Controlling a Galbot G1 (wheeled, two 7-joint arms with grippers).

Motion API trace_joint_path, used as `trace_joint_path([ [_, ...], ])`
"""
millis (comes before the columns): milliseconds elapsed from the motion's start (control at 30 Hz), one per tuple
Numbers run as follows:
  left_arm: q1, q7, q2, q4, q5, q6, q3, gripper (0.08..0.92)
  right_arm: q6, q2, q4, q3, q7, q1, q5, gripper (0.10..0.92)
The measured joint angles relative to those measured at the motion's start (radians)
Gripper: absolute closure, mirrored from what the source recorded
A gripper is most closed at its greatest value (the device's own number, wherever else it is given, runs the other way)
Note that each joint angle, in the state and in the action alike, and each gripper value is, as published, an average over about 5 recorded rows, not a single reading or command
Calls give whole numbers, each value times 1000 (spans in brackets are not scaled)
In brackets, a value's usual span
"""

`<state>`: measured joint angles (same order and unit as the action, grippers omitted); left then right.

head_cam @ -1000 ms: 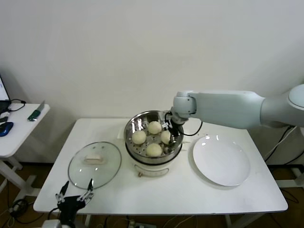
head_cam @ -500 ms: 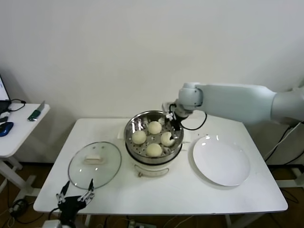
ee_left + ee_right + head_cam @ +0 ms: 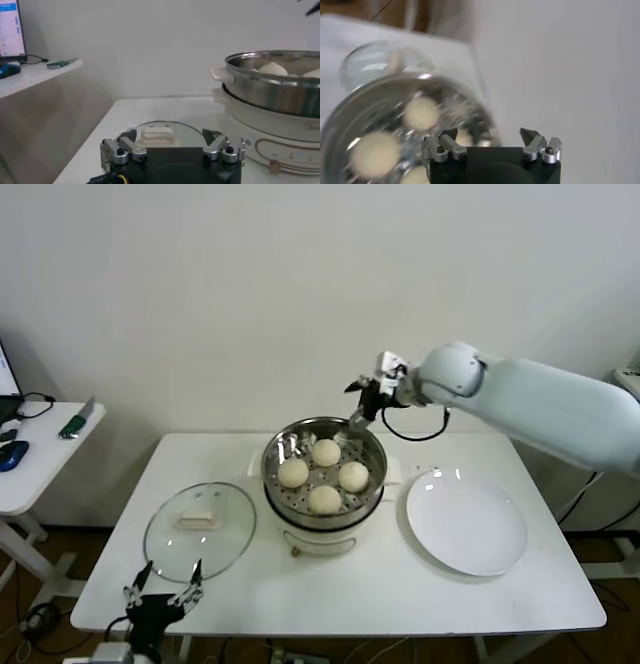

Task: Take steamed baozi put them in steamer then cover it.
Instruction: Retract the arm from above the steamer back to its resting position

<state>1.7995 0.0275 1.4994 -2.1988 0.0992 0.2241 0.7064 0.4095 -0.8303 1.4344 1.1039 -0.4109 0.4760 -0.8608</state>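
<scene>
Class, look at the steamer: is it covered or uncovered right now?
Uncovered. The glass lid lies flat on the table beside the steamer, whose four baozi sit exposed.

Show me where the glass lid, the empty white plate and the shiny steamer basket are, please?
glass lid (image 3: 199, 531): head view, on the clear glass just below its white handle.
white plate (image 3: 466, 522): head view, on its bare middle.
steamer (image 3: 274, 451): head view, on its steel rim.
</scene>
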Motion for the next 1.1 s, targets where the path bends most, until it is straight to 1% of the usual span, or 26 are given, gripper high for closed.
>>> trace_joint_path([
  [267,-30,7,-16,15,-34,-15,-2,177,-25,180,111,-402,221,-358,14,203],
  [400,-46,13,-21,16,-54,-29,4,177,-56,239,156,-620,294,-576,47,203],
  [533,-65,19,-29,15,-76,-39,7,177,-93,260,194,-866,340,-822,98,203],
  [667,-76,26,-34,15,-94,-49,7,177,-136,240,225,-1111,363,-1069,147,203],
  [833,-83,35,-36,20,-115,-67,6,177,-227,170,240,-1375,366,-1341,196,203],
  [1100,-87,35,-53,45,-172,-130,4,177,-430,16,247,-1637,334,-1663,251,203],
])
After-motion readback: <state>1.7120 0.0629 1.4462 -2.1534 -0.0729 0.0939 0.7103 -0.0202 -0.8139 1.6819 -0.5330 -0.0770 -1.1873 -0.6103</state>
